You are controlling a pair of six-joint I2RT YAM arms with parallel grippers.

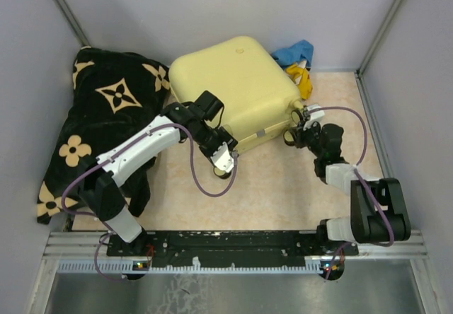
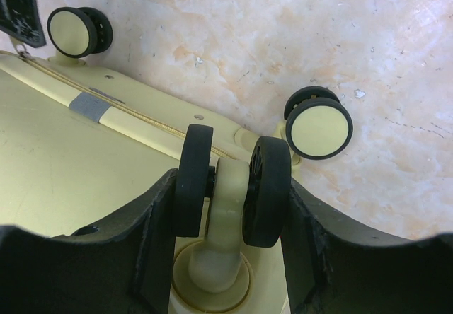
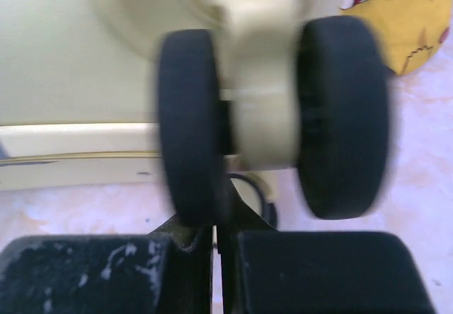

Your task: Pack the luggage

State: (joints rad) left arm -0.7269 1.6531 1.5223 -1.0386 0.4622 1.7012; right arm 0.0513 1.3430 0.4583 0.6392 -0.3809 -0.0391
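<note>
**Asker:** So, going from the left, what is there?

**Me:** One black blanket (image 1: 106,116), heaped against the left wall. I count four tan flowers on it outright and part of a fifth at the far fold. Just right of it lies the luggage (image 1: 237,80). It is one pale-yellow case, zipped shut, lying flat towards the back of the table (image 1: 276,194), with its wheeled edge nearest my bases.

**Asker:** And your left gripper?

**Me:** My left gripper (image 2: 232,183) is at the case's near corner. Its two fingers (image 2: 127,250) are closed on one caster (image 2: 265,190) and press the outer faces of its two black tyres. My left wrist camera shows two other casters, one far left (image 2: 78,31) and one to the right (image 2: 318,126), so three in all. Each has paired tyres and cream hubs. One grey patch (image 2: 88,107) sits across the zip seam.

**Asker:** Any writing?

**Me:** One small round emblem (image 1: 239,49) sits on the shell, too small to read.

**Asker:** The right side?

**Me:** My right gripper (image 3: 216,240) is at the case's right near corner, under a blurred twin-tyred wheel (image 3: 269,95). Its two fingers (image 3: 92,271) are drawn together to a thin slit, and I see nothing between them. I cannot tell whether they touch the tyre above.

**Asker:** Beyond the case?

**Me:** Two cloths are tucked at its far right corner. One is a blue cloth (image 1: 294,51) and one a yellow cloth (image 3: 417,24) with red and blue print, too blurred to read.
</note>
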